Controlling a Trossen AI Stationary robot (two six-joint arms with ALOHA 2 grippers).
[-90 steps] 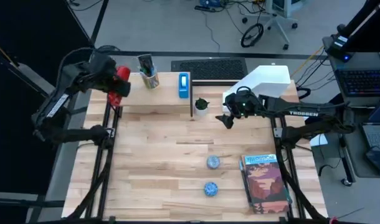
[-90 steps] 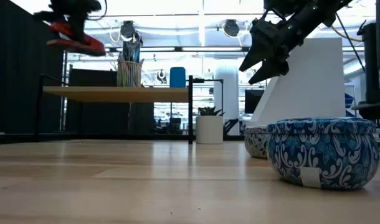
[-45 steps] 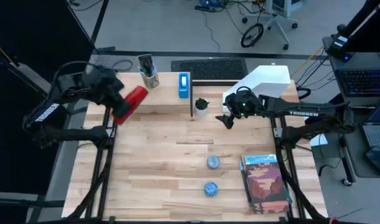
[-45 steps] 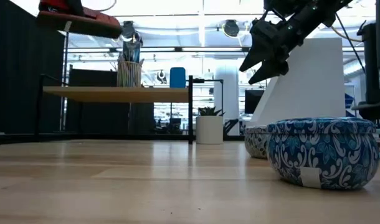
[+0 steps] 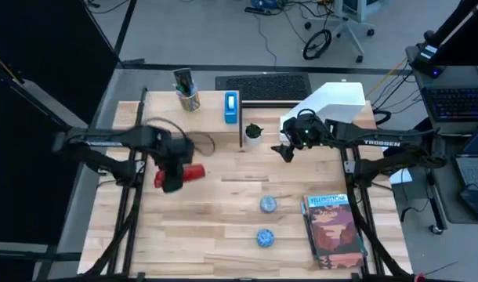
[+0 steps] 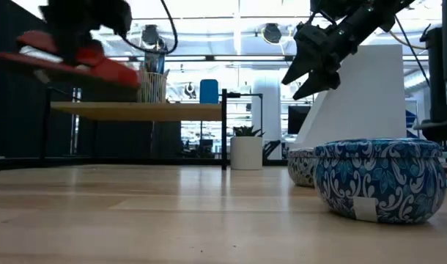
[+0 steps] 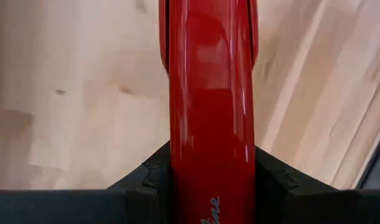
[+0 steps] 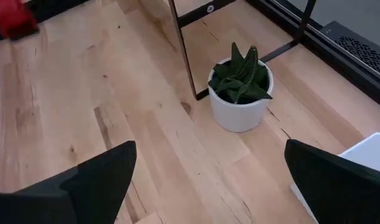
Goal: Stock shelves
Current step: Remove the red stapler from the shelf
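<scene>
High view: left pincer (image 5: 172, 171) is gripping a glossy red stapler (image 5: 186, 173) above the bare desk (image 5: 223, 227), well short of the shelf (image 5: 192, 117); right pincer (image 5: 287, 149) is hanging spread and empty beside the white holder (image 5: 337, 102). Low view: the stapler (image 6: 77, 62) is riding tilted, higher than the thin plank shelf (image 6: 139, 110) on black legs; it is moving away from the shelf, out over the desk toward the front. Left wrist view: pads (image 7: 156, 174) are clamping the smooth, rounded stapler (image 7: 209, 112), which looks slick, so slip or twist is possible. Right wrist view: matte fingers (image 8: 96, 180) are gaping wide over the grainy wood, near a white potted plant (image 8: 241, 93).
</scene>
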